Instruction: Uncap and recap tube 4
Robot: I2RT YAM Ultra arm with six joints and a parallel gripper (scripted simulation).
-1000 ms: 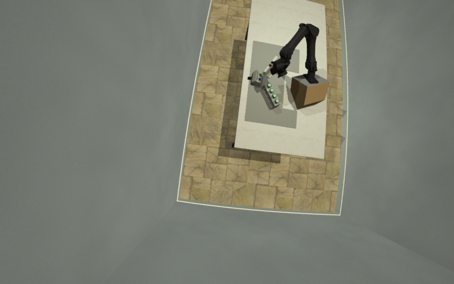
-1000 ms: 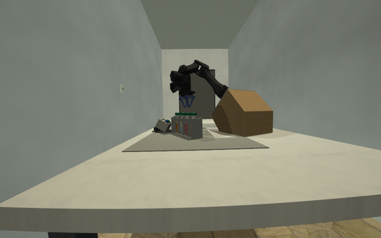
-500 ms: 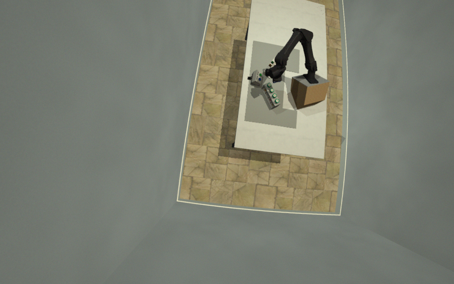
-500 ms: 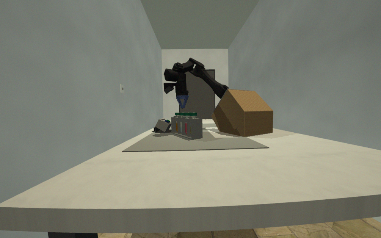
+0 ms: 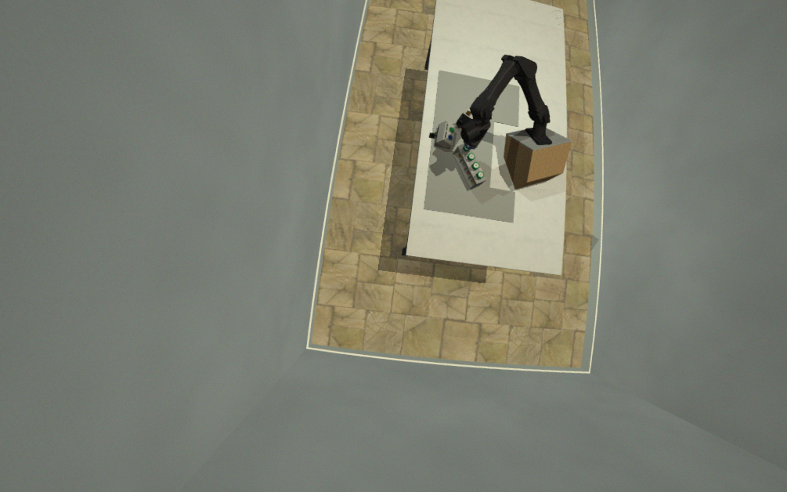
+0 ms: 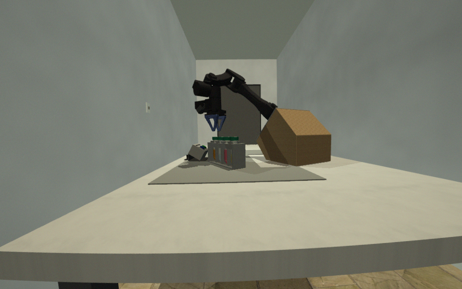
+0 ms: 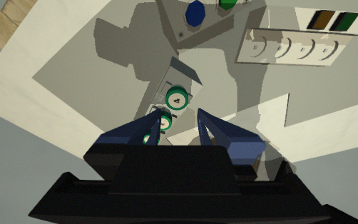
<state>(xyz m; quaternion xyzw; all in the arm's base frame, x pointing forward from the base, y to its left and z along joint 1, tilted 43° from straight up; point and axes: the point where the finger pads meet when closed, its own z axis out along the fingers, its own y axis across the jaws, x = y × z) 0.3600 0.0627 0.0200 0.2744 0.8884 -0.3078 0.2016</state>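
arm's bent over with the gripper [image 7: 177,123] pointing straight down, half-open and holding nothing; tube 4's cap [image 7: 176,99] sits below, just ahead of the fingertips

Matte black arm [image 5: 509,85] of chunky, angular links. Broad black wrist housing with stepped edges. Gripper [image 7: 177,126] with two dark blue, wedge-shaped fingers tapering to points.
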